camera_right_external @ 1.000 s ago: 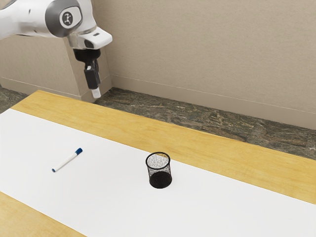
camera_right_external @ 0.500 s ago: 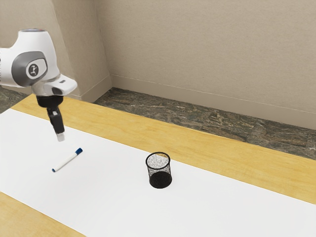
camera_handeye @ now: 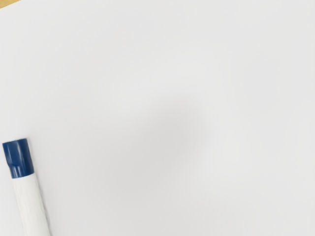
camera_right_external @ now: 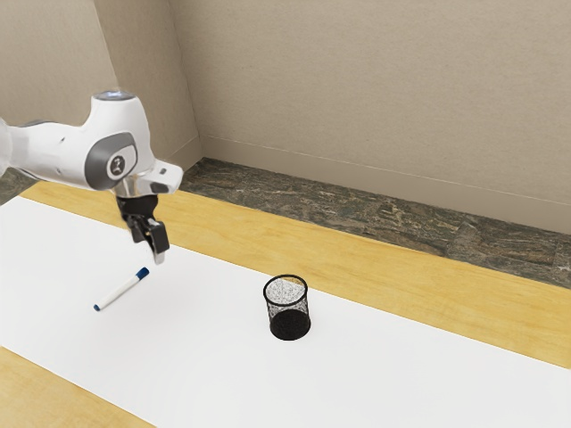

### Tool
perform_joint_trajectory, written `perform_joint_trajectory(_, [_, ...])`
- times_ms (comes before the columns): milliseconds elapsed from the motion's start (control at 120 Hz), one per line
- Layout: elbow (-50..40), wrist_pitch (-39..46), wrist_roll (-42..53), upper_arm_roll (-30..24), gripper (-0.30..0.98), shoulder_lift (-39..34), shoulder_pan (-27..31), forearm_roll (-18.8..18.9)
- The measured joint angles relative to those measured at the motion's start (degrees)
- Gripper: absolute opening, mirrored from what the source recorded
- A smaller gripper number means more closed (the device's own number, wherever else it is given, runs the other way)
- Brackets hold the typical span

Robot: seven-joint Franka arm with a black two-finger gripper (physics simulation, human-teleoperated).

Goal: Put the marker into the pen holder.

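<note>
- Exterior view: the white robot arm [camera_right_external: 62, 153] comes in from the exterior view's left, and its black gripper [camera_right_external: 158, 257] points down, up above the table. I cannot tell if the gripper is spread or pressed together.
- Exterior view: the thin white marker with a blue cap [camera_right_external: 119, 290] lies flat on the long white mat [camera_right_external: 205, 357]. Its blue cap is the end nearest the gripper, and its other end has a bit of blue too.
- Exterior view: the round black mesh pen holder [camera_right_external: 289, 323] stands up on the mat, well apart from the marker, more to the exterior view's right.
- Exterior view: the mat lies on a yellow wood table [camera_right_external: 446, 306].
- Wrist view: the marker's blue cap and part of its white body lie on the mat.
- Wrist view: a soft gray shadow [camera_handeye: 177, 123] is on the mat, near the marker.
</note>
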Motion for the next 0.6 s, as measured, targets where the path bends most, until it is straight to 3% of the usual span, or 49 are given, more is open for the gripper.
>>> perform_joint_trajectory(158, [3.5,1.4,-1.2,-0.1,0.69,7.6,3.7,-0.3])
perform_joint_trajectory(333, [4.1,2.1,-1.4,-0.3,0.68,8.9,5.9,-0.7])
perform_joint_trajectory(600, [0.7,6.7,-0.8,-0.2,0.38,8.0,8.6,-0.3])
